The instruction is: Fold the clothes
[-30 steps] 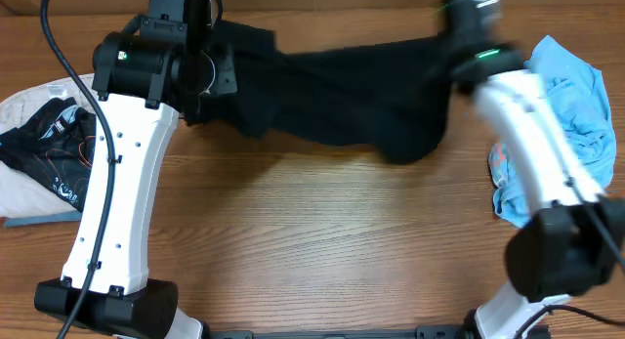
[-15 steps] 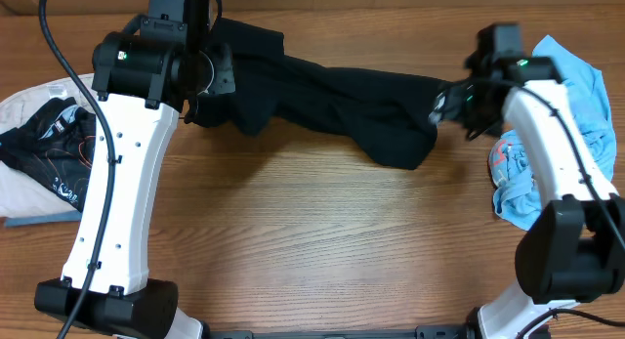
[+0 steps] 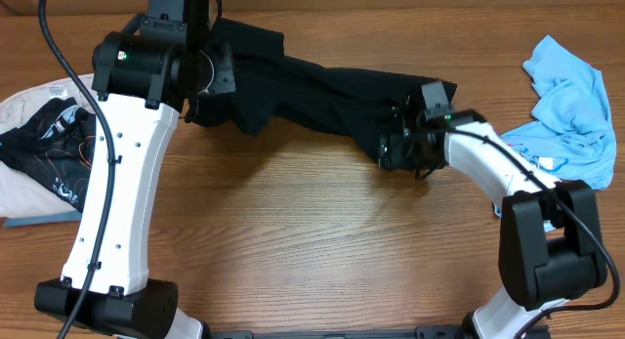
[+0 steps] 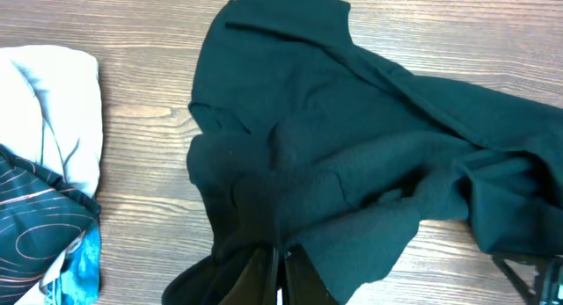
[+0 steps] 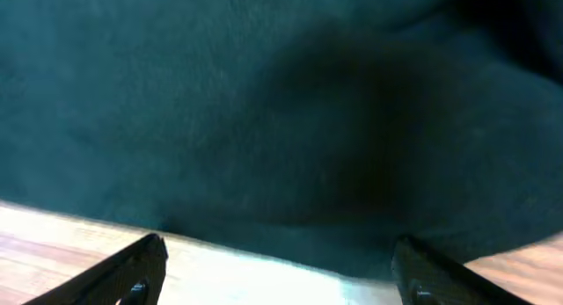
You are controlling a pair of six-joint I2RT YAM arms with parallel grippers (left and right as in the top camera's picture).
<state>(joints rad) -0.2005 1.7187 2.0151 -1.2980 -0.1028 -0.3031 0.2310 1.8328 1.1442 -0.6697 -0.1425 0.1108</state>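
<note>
The black garment [image 3: 322, 90] looked limp and light by the desk's [image 3: 293, 241] far edge. The left gripper [image 4: 281, 272] pinched one end; the right gripper [image 5: 277, 272] gaped wide before the other, the likeliest hold.

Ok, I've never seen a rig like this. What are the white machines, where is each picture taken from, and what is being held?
They are two robot arms at a wooden table. One picture looks down from above; the other two come from wrist cameras. The left claw is shut on one end of a black garment. The right claw is open at the other end, holding nothing. A light blue shirt lies to the right, a printed black fabric to the left.
</note>
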